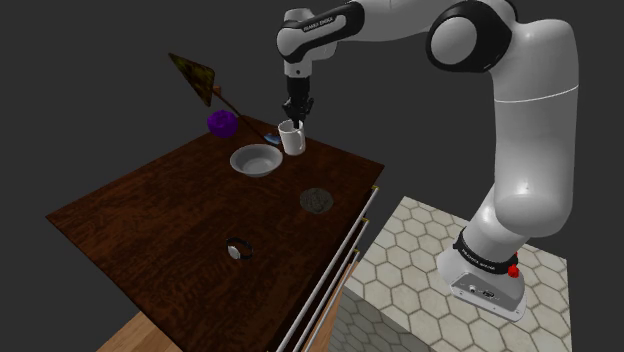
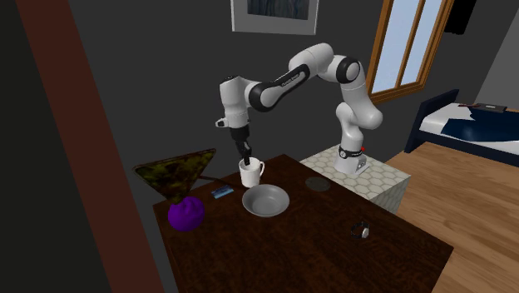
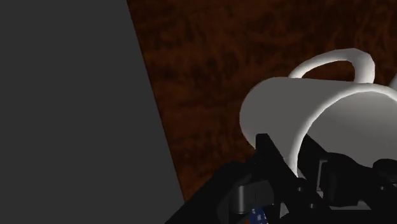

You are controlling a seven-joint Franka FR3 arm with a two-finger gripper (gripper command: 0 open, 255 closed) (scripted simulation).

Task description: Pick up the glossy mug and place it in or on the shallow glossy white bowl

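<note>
A white mug (image 1: 292, 139) (image 2: 250, 173) stands upright on the dark wooden table (image 1: 170, 225) at its far side. Its handle points to the second exterior view's right. My black gripper (image 1: 296, 117) (image 2: 247, 158) comes straight down onto its rim. In the wrist view one finger (image 3: 266, 147) lies against the outside of the mug (image 3: 305, 108) and the other is inside, but the gripper (image 3: 289, 153) is not yet shut on the wall. The shallow white bowl (image 1: 256, 160) (image 2: 265, 201) rests on the table just beside the mug, nearer the table's middle.
A purple round vase (image 1: 221, 123) (image 2: 186, 214) with a mottled triangular top (image 1: 195, 77) stands beyond the bowl. A small blue object (image 1: 271, 136) lies near the mug. A grey disc (image 1: 317, 199) and a small dark watch-like thing (image 1: 239, 250) lie nearer the tiled stand (image 1: 420, 270).
</note>
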